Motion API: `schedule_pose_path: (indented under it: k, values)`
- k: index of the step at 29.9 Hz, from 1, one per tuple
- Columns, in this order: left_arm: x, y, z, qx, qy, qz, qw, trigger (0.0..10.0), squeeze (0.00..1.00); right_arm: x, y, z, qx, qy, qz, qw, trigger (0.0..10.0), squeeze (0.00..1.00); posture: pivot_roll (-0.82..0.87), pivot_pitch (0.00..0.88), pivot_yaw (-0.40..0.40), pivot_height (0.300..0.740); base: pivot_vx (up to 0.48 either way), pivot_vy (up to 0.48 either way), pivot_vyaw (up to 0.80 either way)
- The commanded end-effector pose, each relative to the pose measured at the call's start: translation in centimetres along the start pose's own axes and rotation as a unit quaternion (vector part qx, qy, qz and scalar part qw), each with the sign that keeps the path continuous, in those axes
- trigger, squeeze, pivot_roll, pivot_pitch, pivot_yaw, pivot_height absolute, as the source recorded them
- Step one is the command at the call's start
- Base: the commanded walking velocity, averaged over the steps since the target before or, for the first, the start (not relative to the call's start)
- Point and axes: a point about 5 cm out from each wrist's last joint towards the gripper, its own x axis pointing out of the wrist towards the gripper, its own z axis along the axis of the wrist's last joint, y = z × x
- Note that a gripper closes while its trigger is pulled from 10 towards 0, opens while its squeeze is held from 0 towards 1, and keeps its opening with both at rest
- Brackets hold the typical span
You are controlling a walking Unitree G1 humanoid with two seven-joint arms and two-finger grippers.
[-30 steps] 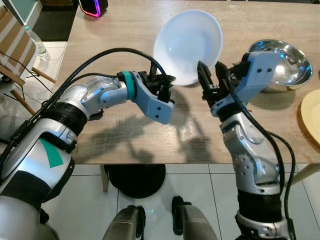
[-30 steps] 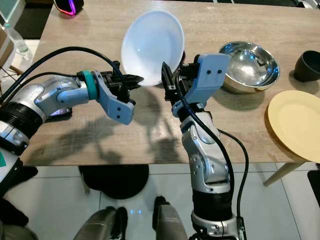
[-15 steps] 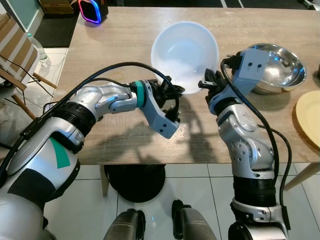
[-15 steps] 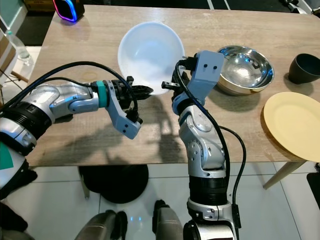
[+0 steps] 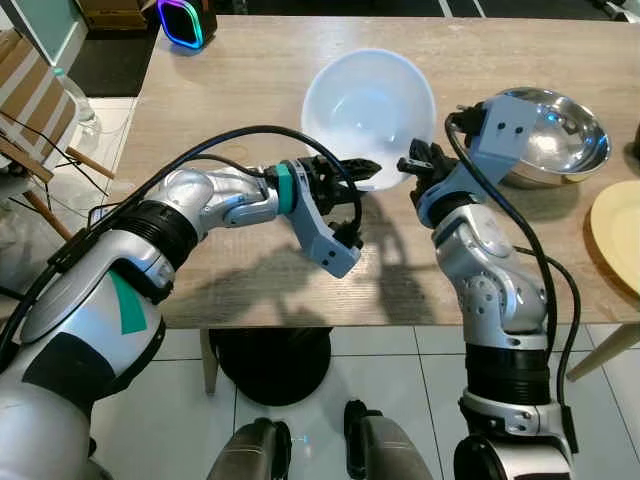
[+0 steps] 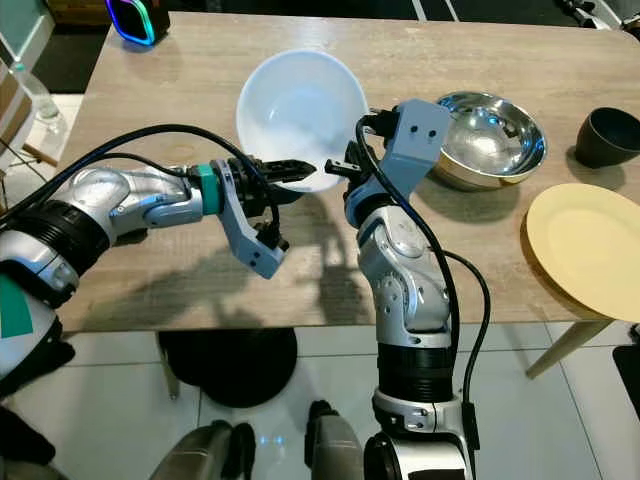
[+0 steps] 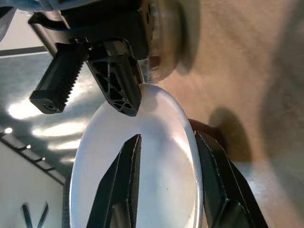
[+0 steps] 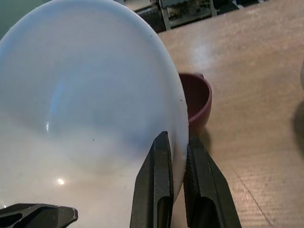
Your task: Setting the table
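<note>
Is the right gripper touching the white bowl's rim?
Touching. In the right wrist view the right gripper has its two black fingers clamped on the white bowl, one each side of the rim.

Glowing speaker [image 5: 180,20] at far table corner; striped chair [image 5: 30,95] and plastic bottle [image 5: 78,92] beside table.

White bowl [image 5: 368,110]: large, smooth, glossy, nothing inside; held above the wooden table, mouth upward and tipped a little toward me.
Grip on the bowl: my right gripper [image 8: 176,164] pinches its rim, one finger inside and one outside; my left gripper [image 5: 368,166] straddles the near rim with its fingers spread.
Steel bowl [image 5: 555,133]: shiny, upright on the table, just right of the white bowl.
Yellow plate [image 6: 585,250]: flat at the table's right edge.
</note>
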Motion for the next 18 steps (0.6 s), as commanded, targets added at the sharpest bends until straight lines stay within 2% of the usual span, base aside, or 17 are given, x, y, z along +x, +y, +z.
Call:
schedule_pose_path:
  k: [1,4,5,6,7,8,10,14,17,18]
  values:
    - [0.3,3.2,-0.2,0.001,-0.004,0.100,0.995,10.0,0.00,-0.1,-0.6,-2.4,0.002,0.059,-0.014,0.998,0.0,0.00,-0.01,0.073,0.035,0.740,0.000,0.000,0.00]
    - [-0.4,3.1,0.1,-0.008,-0.013,0.113,0.993,10.0,0.00,-0.1,-1.3,-2.1,0.003,0.049,-0.028,0.998,0.0,0.00,-0.01,0.078,0.038,0.740,0.000,0.000,0.00]
    - [-1.3,2.3,0.7,-0.025,-0.025,0.109,0.993,10.0,0.00,0.0,-2.3,-1.3,0.007,0.029,-0.048,0.998,0.0,0.00,0.00,0.080,0.039,0.740,0.000,0.000,0.00]
    - [-1.3,2.3,0.7,-0.025,-0.025,0.109,0.993,10.0,0.00,0.0,-2.3,-1.3,0.007,0.029,-0.048,0.998,0.0,0.00,0.00,0.080,0.039,0.740,0.000,0.000,0.00]
    - [-2.2,1.5,1.4,-0.043,-0.037,0.100,0.993,10.0,0.00,0.2,-3.2,-0.4,0.015,0.007,-0.065,0.998,0.0,0.00,0.00,0.081,0.038,0.740,0.000,0.000,0.00]
    - [-2.2,1.5,1.4,-0.043,-0.037,0.100,0.993,10.0,0.00,0.2,-3.2,-0.4,0.015,0.007,-0.065,0.998,0.0,0.00,0.00,0.081,0.038,0.740,0.000,0.000,0.00]
    - [-3.5,0.5,2.3,-0.066,-0.048,0.092,0.992,10.0,0.00,0.2,-4.5,1.0,0.028,-0.026,-0.084,0.996,0.0,0.00,0.01,0.083,0.035,0.740,0.000,0.000,0.00]
    - [-4.8,-0.1,2.6,-0.095,-0.034,0.100,0.990,10.0,0.00,0.1,-5.8,2.6,0.041,-0.063,-0.102,0.992,0.0,0.00,0.02,0.085,0.032,0.740,0.000,0.000,0.00]
    - [-5.3,-0.2,2.4,-0.118,-0.014,0.110,0.987,10.0,0.00,-0.2,-6.3,2.9,0.041,-0.073,-0.110,0.990,0.0,0.00,0.02,0.085,0.033,0.740,0.000,0.000,0.00]
    - [-5.6,-0.4,2.2,-0.142,0.006,0.118,0.983,10.0,0.00,-0.4,-6.6,2.9,0.037,-0.075,-0.113,0.990,0.0,0.00,0.02,0.086,0.036,0.740,0.000,0.000,0.00]
